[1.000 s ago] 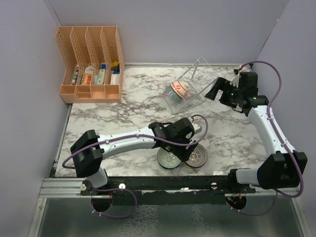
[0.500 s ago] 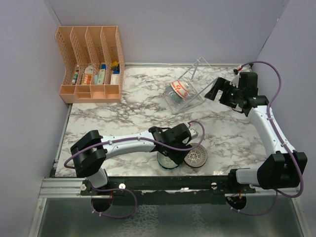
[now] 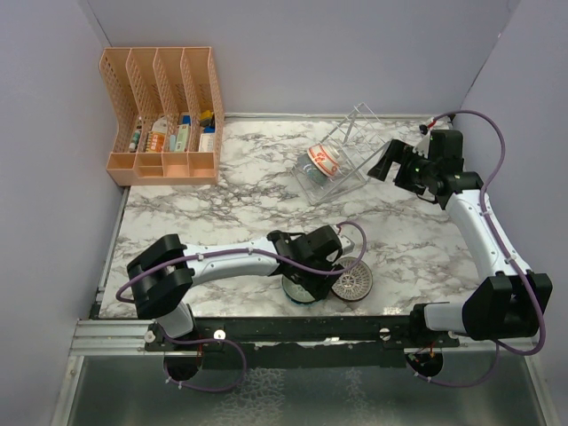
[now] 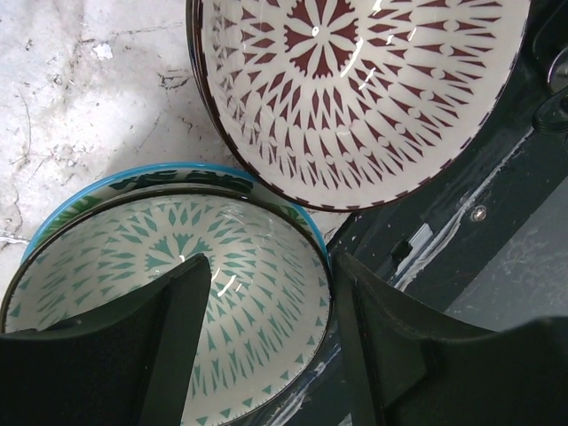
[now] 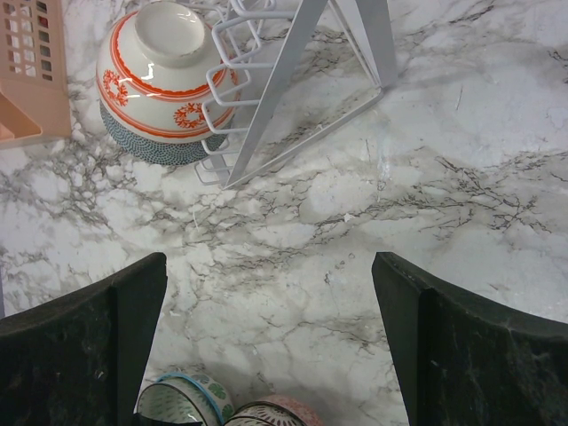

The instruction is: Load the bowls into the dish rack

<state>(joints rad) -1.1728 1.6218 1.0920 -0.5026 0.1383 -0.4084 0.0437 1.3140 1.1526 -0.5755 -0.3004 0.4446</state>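
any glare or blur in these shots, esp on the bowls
Left wrist: small white glints on the glazed insides of the teal bowl and the brown-patterned bowl; the left fingers are near-black, showing little detail. Right wrist: marble table and dish rack sharp, the red-banded bowl evenly lit, right fingers dark. Top external: soft even light, the dish rack faint against the marble.

From the top, the left claw covers part of the teal bowl, leaving a good part of the inside and rim showing at lower centre. The left wrist view chops the brown bowl off at the top edge. Stuff in the orange organizer, upper left, is too tiny to tell.
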